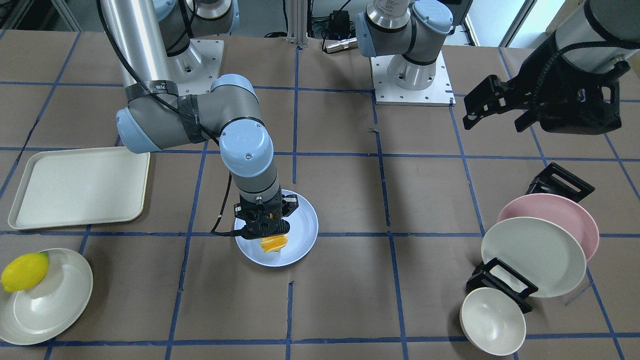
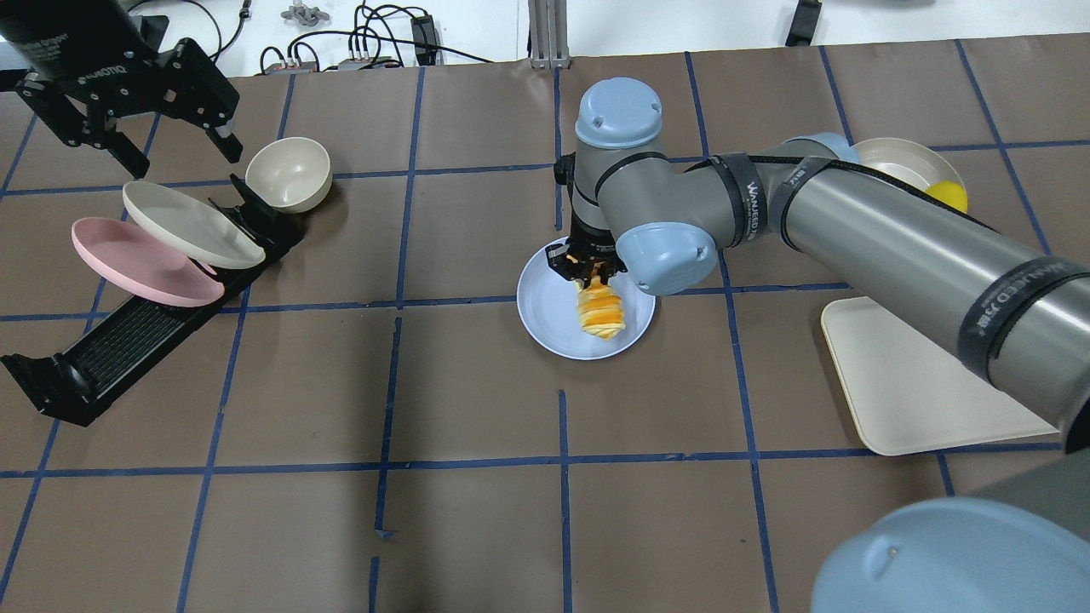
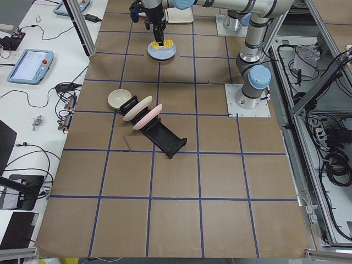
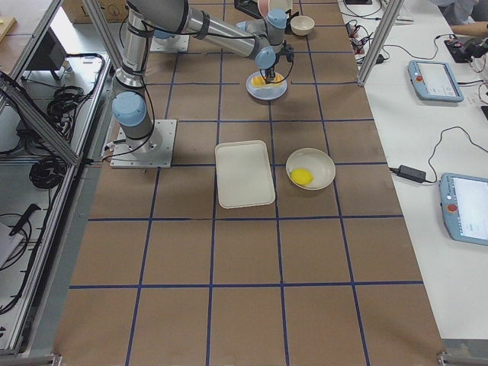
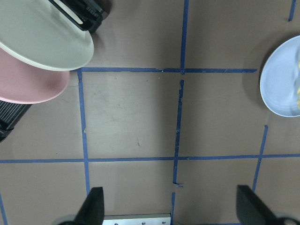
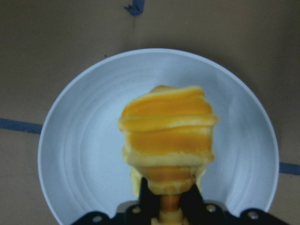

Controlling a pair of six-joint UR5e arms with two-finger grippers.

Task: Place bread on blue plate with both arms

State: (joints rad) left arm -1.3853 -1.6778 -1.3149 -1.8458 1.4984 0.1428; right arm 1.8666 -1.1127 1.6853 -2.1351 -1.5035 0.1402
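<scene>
**Bread [image 1: 274,245] gripped over the blue plate [image 1: 304,225]**

Front-facing, we see the right gripper [image 1: 271,233] straight above the plate, clenched on one end of the bread. The left gripper [image 1: 495,117] hangs well apart from the plate, jaws spread, grasping nothing.

From overhead, the bread stretches across the plate's middle, inside its rim.

In the right wrist view, black fingers [image 6: 147,197] pinch the bread's narrow end over the plate. We cannot tell whether the bread touches it.

In the left wrist view, the left gripper's fingertips stand wide apart, the plate off to one side.
</scene>
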